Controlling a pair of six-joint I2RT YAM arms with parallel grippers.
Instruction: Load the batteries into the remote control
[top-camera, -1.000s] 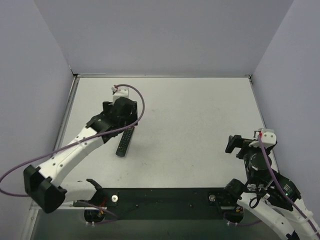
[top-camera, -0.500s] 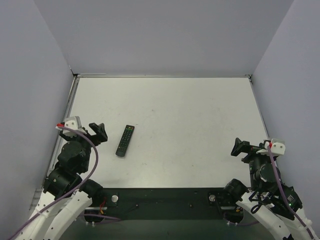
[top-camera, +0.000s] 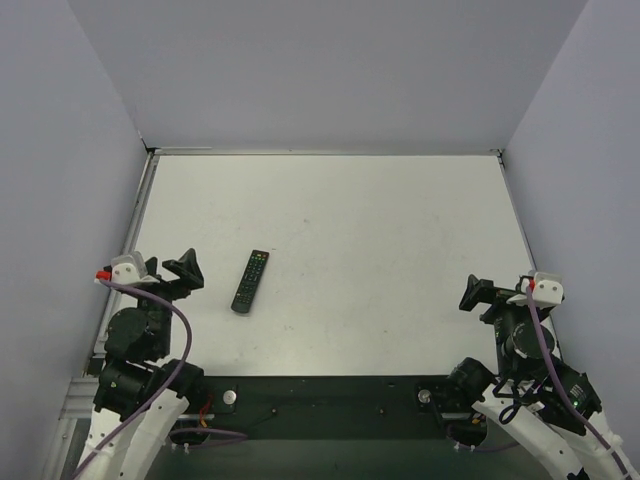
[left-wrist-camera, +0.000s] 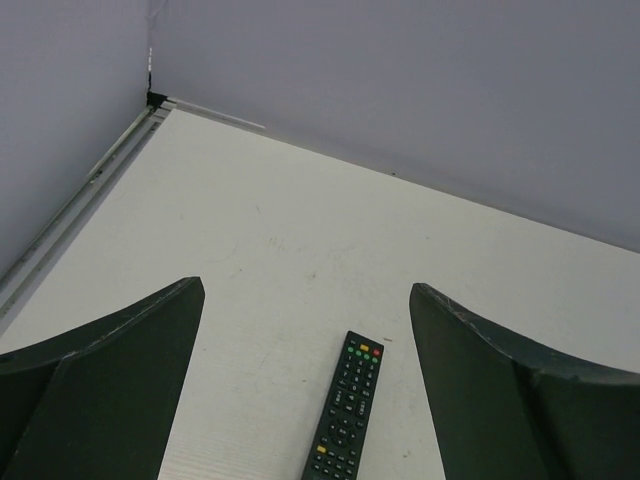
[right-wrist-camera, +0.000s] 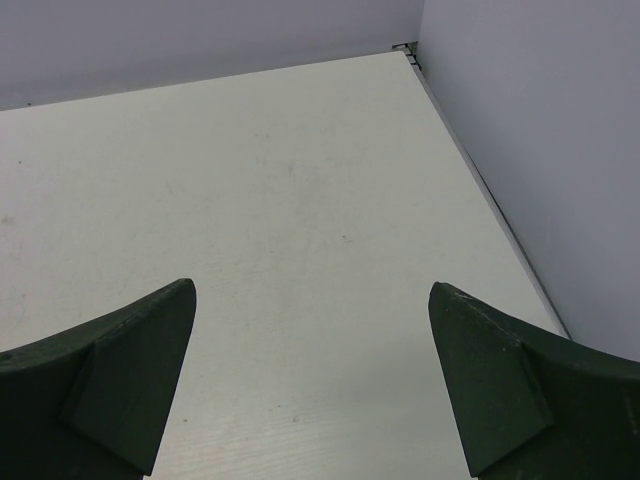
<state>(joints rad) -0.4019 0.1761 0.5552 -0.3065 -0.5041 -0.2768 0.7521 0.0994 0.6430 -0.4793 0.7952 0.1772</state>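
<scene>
The slim black remote control (top-camera: 251, 281) lies button side up on the white table (top-camera: 380, 230), left of centre. In the left wrist view the remote control (left-wrist-camera: 348, 412) shows its green, yellow and red buttons at the far end. My left gripper (top-camera: 188, 268) is pulled back at the near left, open, with nothing between its fingers (left-wrist-camera: 120, 370). My right gripper (top-camera: 478, 293) hangs at the near right, open and empty, over bare table (right-wrist-camera: 300, 200). The batteries are out of view.
Grey walls (top-camera: 330, 70) close the table on three sides, with a metal rail (top-camera: 135, 230) along the left edge. The black base bar (top-camera: 330, 395) runs along the near edge.
The left arm has drawn back from over the remote to the near left corner, leaving the remote on the table. The right gripper has shifted slightly nearer its base.
</scene>
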